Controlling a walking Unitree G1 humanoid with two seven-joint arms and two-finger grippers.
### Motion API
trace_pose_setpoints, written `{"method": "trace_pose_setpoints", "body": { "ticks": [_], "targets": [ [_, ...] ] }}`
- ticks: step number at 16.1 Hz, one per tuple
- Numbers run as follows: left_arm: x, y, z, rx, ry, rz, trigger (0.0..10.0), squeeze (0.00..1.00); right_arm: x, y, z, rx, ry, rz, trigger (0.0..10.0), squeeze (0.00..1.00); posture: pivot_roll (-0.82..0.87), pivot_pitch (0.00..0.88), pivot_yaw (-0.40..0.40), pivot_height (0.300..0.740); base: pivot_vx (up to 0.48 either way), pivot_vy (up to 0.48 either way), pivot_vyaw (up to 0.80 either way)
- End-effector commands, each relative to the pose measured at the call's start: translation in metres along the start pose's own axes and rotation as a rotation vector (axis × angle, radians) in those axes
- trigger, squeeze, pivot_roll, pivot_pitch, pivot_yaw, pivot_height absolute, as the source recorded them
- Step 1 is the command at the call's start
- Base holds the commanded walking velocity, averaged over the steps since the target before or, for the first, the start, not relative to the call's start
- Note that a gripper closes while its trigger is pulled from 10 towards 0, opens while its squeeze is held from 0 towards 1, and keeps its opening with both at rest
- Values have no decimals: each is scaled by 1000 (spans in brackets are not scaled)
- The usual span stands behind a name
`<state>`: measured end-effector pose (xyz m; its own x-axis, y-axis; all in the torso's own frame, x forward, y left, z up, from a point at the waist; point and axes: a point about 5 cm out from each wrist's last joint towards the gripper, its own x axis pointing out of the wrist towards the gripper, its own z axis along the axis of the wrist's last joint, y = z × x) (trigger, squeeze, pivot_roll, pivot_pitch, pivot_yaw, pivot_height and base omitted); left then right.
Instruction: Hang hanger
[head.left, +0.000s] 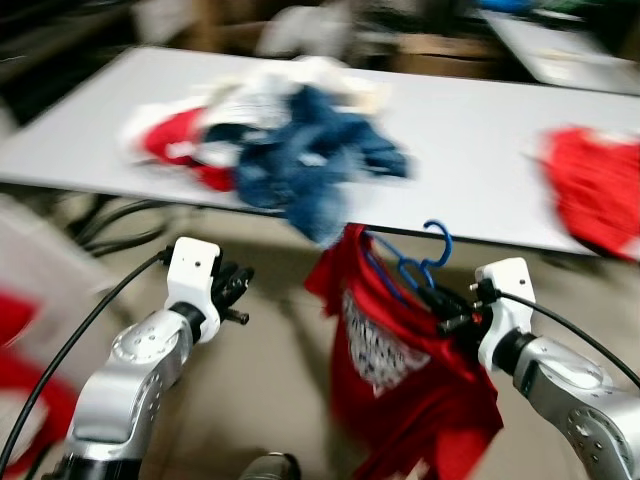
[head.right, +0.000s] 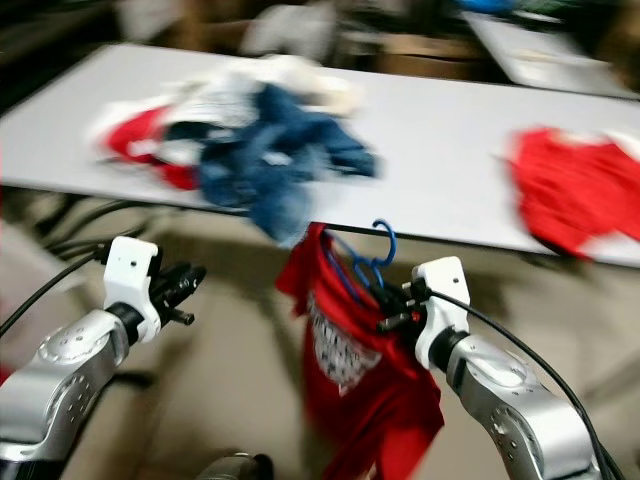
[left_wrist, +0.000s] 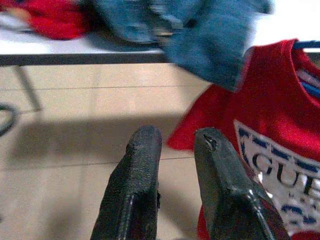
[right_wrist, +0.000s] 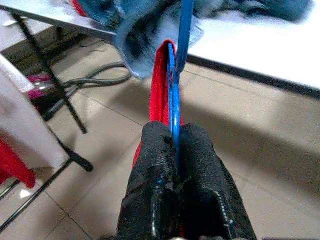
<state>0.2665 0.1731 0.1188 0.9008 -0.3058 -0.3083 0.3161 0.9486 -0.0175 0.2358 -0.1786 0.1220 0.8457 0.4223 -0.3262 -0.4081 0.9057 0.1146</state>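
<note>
A blue hanger (head.left: 418, 262) carries a red printed T-shirt (head.left: 395, 375) that hangs below the table's front edge. My right gripper (head.left: 440, 305) is shut on the blue hanger (right_wrist: 173, 107), its black fingers (right_wrist: 200, 165) pinching the thin plastic just under the hook. My left gripper (head.left: 238, 290) is held up to the left of the shirt, apart from it. Its two fingers (left_wrist: 142, 175) stand slightly parted with nothing between them, and the red T-shirt (left_wrist: 270, 125) hangs just beyond them.
A long white table (head.left: 470, 140) runs across in front, with a heap of blue denim and red and white clothes (head.left: 290, 140) spilling over its edge. Another red garment (head.left: 598, 190) lies at its right. Cables (head.left: 120, 225) and table legs sit below on the tiled floor.
</note>
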Motion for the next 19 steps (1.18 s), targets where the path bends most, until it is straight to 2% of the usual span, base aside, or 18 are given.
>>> {"method": "trace_pose_setpoints", "body": {
  "ticks": [1, 4, 6, 8, 10, 11, 12, 15, 16, 18, 19],
  "targets": [
    [4, -3, 5, 11, -23, -2, 10000, 0, 1, -4, 5, -32, -20, -13, 10000, 0, -53, 0, 9, 740, 0, 0, 800],
    [7, -2, 7, 22, -39, 0, 10000, 0, 5, -7, 0, -96, -35, -26, 10000, 0, -45, 0, 21, 740, 0, 0, 800],
    [7, -3, 7, 21, -44, -3, 10000, 0, 6, -9, -4, -107, -36, -46, 10000, 0, -32, 0, 10, 740, 0, 0, 800],
    [7, -2, 8, -29, -51, 21, 10000, 0, 5, -10, -4, -89, -65, -68, 10000, 0, -31, 0, 9, 740, 0, 0, 800],
    [7, -2, 16, -79, -122, 2, 10000, 0, 4, -14, -5, -52, -76, -103, 10000, 0, -33, 0, 8, 740, 0, 0, 800],
    [8, -1, 23, -72, -190, 7, 10000, 0, 3, -14, -8, -62, -68, -100, 10000, 0, -38, 0, 14, 740, 0, 0, 800],
    [9, -1, 25, -48, -215, 21, 10000, 0, 2, -14, -10, -76, -66, -101, 10000, 0, -42, 0, 19, 740, 0, 0, 800],
    [12, 0, 24, -24, -198, 61, 10000, 0, 0, -14, -8, -49, -98, -104, 10000, 0, -48, 0, 28, 740, 0, 0, 800],
    [13, 0, 24, -2, -166, 67, 10000, 0, 0, -14, -4, 13, -141, -122, 10000, 0, -47, 0, 30, 740, 0, 0, 800],
    [14, -5, 23, 32, -144, 13, 10000, 0, 1, -17, -4, 45, -147, -158, 10000, 0, -47, 0, 30, 740, 0, 0, 800],
    [13, -3, 25, 19, -174, 34, 10000, 0, 1, -17, -5, 54, -145, -158, 10000, 0, -39, 0, 31, 740, 0, 0, 800]
  ]
}}
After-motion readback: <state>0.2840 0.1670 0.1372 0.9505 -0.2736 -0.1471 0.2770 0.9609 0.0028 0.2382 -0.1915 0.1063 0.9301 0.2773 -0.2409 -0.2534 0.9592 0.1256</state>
